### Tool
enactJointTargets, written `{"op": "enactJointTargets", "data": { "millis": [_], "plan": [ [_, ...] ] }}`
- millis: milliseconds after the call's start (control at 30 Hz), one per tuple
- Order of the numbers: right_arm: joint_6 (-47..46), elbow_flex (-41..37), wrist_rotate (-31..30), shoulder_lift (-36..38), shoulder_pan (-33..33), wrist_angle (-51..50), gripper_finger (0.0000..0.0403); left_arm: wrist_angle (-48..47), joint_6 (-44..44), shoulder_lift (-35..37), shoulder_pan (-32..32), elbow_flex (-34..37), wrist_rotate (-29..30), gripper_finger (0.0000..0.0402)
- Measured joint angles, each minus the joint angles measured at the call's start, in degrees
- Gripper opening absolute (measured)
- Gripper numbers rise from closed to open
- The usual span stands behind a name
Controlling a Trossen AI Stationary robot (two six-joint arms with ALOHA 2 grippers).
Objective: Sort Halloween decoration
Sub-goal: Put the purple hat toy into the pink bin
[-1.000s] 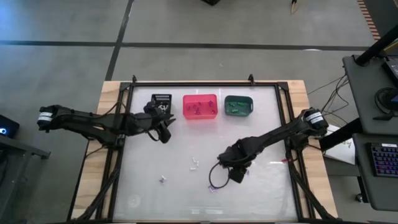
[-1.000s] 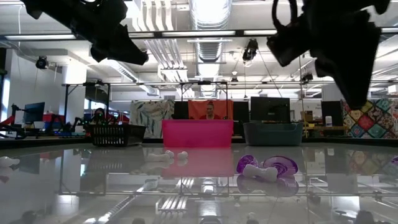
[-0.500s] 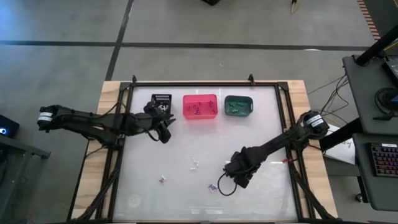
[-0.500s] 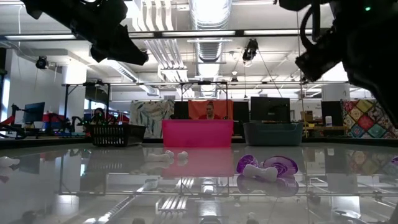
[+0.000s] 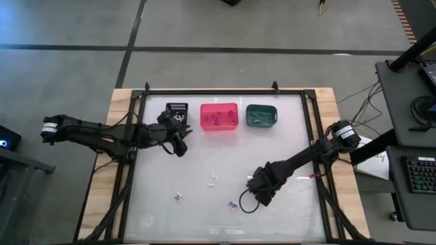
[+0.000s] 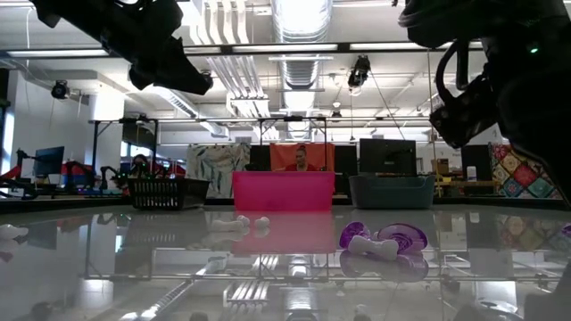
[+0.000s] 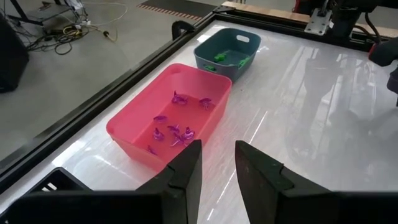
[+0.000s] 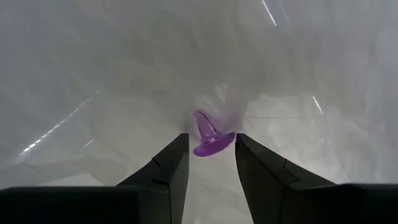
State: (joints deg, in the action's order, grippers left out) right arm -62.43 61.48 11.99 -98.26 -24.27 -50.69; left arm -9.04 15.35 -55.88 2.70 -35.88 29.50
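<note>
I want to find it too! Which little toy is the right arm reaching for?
Look at the pink bin at the table's far edge, then come toward the near edge to the right tool. Between its open fingers lies a tiny purple witch hat, not the only purple trinket there; some trinkets nearby are white.

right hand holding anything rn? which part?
Nothing held. The right hand is open, its fingers either side of a purple trinket lying on the table, not closed on it. The left hand is empty too.

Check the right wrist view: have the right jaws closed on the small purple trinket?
No: the purple trinket lies on the table between the open jaws of the right gripper, untouched.
</note>
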Motion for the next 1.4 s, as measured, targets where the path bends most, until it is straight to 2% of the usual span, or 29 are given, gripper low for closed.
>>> {"op": "enactJointTargets", "data": {
  "millis": [200,467,767,900,1167,1267,1400],
  "plan": [
    [0.00,-0.89,-0.22,0.00,0.00,0.61,0.0096,0.00,0.22,-0.02,0.00,0.00,0.00,0.0079],
    [0.02,-1.61,-0.85,0.15,0.00,0.90,0.0015,0.00,0.22,-0.02,0.00,0.00,0.00,0.0079],
    [1.67,-1.72,-2.53,2.79,0.55,0.46,0.0011,0.53,0.83,-0.02,0.02,0.00,0.00,0.0079],
    [4.16,-0.67,-8.04,5.92,1.82,1.72,0.0011,2.37,1.14,-0.02,0.53,0.00,-0.02,0.0079],
    [19.28,-0.10,-22.68,11.24,8.33,14.41,0.0011,6.05,0.55,-0.03,2.08,0.00,-0.02,0.0079],
    [27.14,-0.10,-25.38,11.76,11.42,20.91,0.0011,6.10,0.48,-0.02,2.67,0.00,-0.02,0.0079],
    [39.49,-0.16,-25.73,11.22,15.47,31.63,0.0011,6.12,0.44,-0.02,3.46,0.00,-0.02,0.0079]
  ]
}}
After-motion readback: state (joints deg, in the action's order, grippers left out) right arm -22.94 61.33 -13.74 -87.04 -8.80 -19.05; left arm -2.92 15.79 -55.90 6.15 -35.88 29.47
